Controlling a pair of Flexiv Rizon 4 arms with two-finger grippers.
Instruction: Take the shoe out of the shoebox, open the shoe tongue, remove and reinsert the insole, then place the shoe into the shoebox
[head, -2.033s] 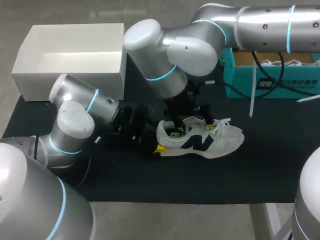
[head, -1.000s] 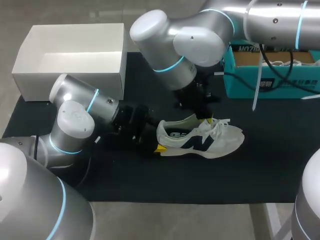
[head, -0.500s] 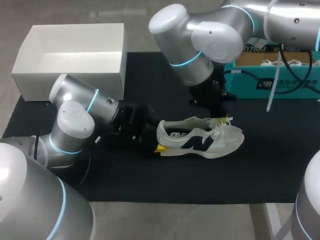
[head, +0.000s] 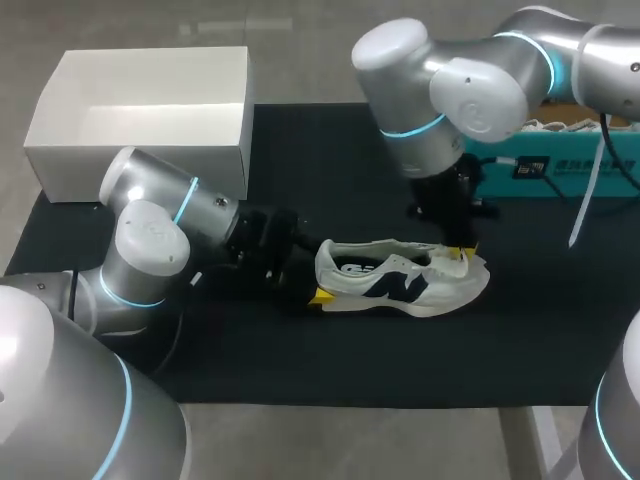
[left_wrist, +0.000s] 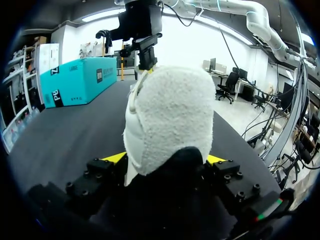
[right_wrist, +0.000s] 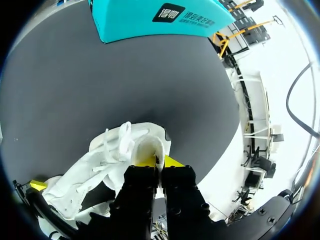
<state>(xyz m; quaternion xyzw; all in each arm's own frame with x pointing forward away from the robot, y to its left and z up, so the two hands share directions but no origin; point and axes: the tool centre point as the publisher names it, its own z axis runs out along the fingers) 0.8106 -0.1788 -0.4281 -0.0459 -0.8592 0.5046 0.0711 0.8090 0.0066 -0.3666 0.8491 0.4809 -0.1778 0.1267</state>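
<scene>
While the shoe (head: 400, 280) sits on its sole on the black mat (head: 300, 140), out of both boxes, I've got a hold at each end of it. Heel points to my left, toe to my right.

Left gripper (left_wrist: 165, 160) first: it lies low along the mat, clamped on the heel. From the wrist I see the fuzzy white heel collar filling the gap, one yellow tip pressed against each side, fingers spread about as wide as the heel.

Right gripper (right_wrist: 158, 161) comes down from above near the front of the shoe. Fingers are nearly together, a narrow pinch, and the pale tongue (right_wrist: 147, 147) is caught between the yellow tips, drawn forward over the toe. Laces (right_wrist: 117, 137) lie loose and bunched just beside the tongue. Behind the pinch the shoe mouth stands open, its inside showing from overhead.

Looking along the shoe from the left wrist, my right arm's fingers reach down at the far end, above the toe.

White box (head: 140, 150) rests open at the mat's far left corner, well apart from the shoe. Teal box (head: 560, 165) stands at the far right, behind my right arm, near the toe end but not touching it
</scene>
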